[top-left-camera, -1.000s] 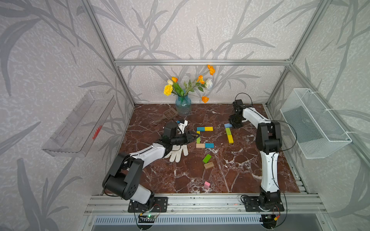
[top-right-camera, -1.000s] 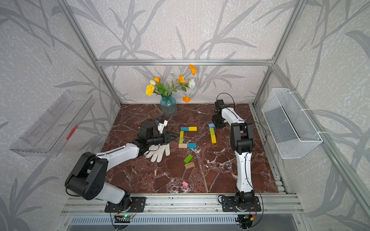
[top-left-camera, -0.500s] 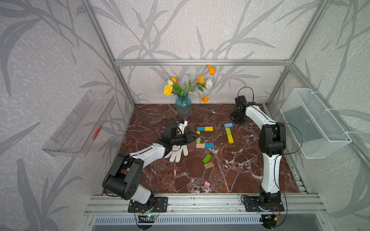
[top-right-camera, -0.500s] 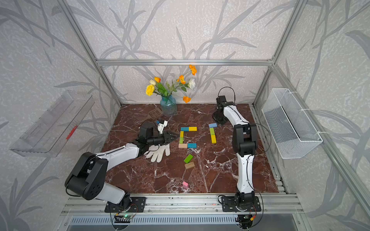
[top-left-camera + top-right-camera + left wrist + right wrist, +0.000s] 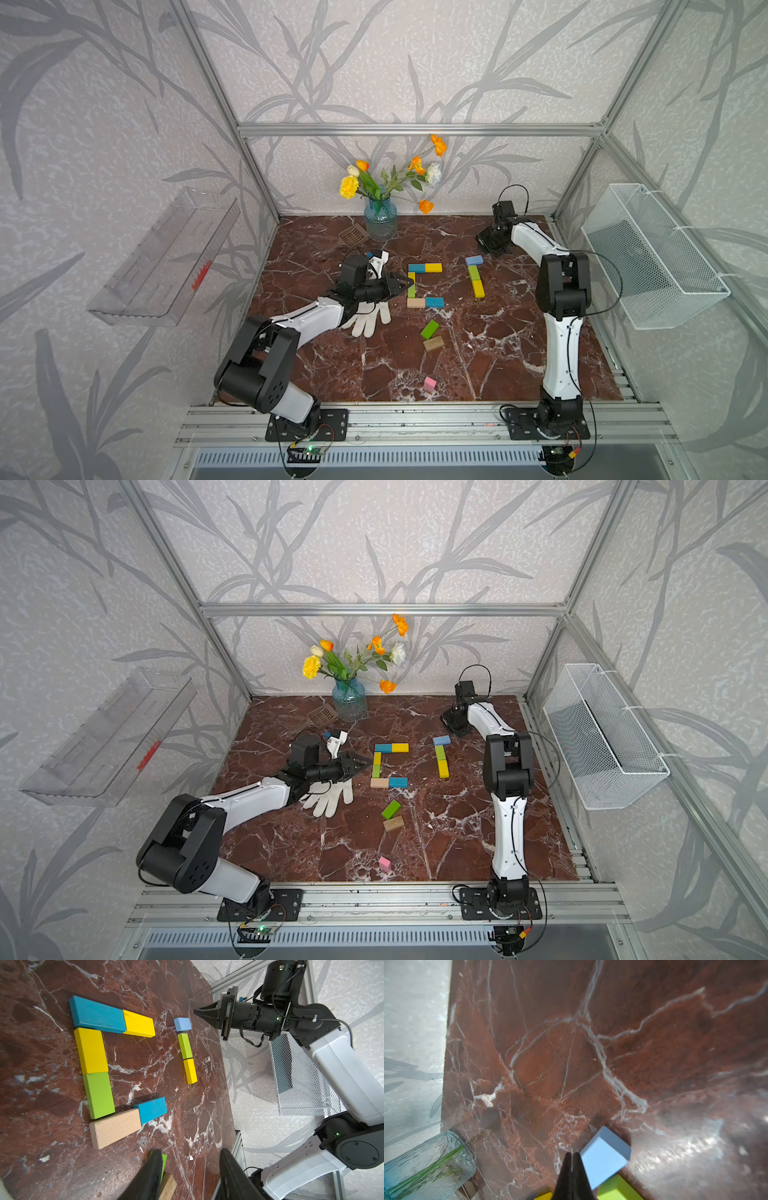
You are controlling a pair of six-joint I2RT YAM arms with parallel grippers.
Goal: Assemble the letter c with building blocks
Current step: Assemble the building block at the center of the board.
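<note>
The left pincer (image 5: 190, 1157) gapes empty near the building blocks (image 5: 97, 1014); the right pincer (image 5: 572, 1154) is closed. Likely light, stiff: grip narrow sides.

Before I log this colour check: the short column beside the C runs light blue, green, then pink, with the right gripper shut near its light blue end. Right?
Only the last colour is wrong: the left wrist view shows a yellow block, not pink. The light blue block, green block and shut right gripper are as stated.
</note>
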